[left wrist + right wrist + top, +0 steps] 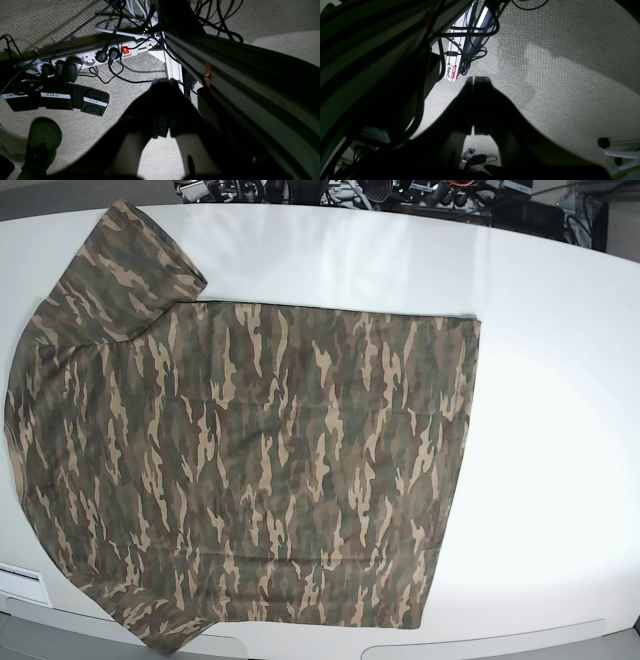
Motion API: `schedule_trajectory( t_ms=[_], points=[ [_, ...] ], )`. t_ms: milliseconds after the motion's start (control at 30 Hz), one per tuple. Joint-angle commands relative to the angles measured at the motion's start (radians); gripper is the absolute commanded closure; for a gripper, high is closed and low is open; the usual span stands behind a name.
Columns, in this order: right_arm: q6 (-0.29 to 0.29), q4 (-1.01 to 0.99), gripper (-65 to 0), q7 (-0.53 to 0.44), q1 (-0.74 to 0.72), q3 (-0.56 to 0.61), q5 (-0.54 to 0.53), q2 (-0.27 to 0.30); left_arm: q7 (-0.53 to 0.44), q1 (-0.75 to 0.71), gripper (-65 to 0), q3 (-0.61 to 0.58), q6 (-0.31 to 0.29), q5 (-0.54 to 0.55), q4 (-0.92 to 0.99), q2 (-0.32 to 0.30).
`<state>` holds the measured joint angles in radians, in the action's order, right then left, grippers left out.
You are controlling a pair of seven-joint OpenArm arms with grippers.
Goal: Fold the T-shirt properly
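The camouflage T-shirt (250, 460) lies spread flat on the white table (550, 430) in the base view, its collar end toward the left edge and its hem toward the right. One sleeve reaches the far left corner, the other the near left edge. No arm shows in the base view. My left gripper (163, 81) hangs below the table's edge over the carpet, jaws shut on nothing. My right gripper (478, 78) also hangs over the carpet beside the frame, shut and empty.
Under the table lie a power strip (92, 56) with plugs and cables, three labelled pedals (56, 98), and a person's shoe (42, 140). Aluminium frame rails (172, 65) run beside both grippers. A rail labelled PEANUT (451, 71) lies on the carpet.
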<state>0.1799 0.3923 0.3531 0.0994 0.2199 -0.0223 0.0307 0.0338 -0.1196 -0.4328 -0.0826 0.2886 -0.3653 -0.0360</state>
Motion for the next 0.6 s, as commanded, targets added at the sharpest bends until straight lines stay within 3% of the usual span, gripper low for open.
schedule_trajectory(
  t_ms=[0,233,567],
  points=[
    [0.003,0.011,0.0,0.008,-0.011,-0.003,0.002,0.000,-0.006,-0.005,0.0,-0.005,-0.006,0.000,-0.008,0.003],
    [0.003,0.011,0.0,0.019,-0.011,-0.003,0.082,0.000,0.002,-0.005,0.0,-0.005,-0.006,0.000,-0.008,0.003],
    [0.003,0.012,0.0,0.030,-0.011,-0.003,0.083,0.000,0.002,-0.005,0.0,-0.005,-0.006,0.000,-0.008,0.003]
  ],
)
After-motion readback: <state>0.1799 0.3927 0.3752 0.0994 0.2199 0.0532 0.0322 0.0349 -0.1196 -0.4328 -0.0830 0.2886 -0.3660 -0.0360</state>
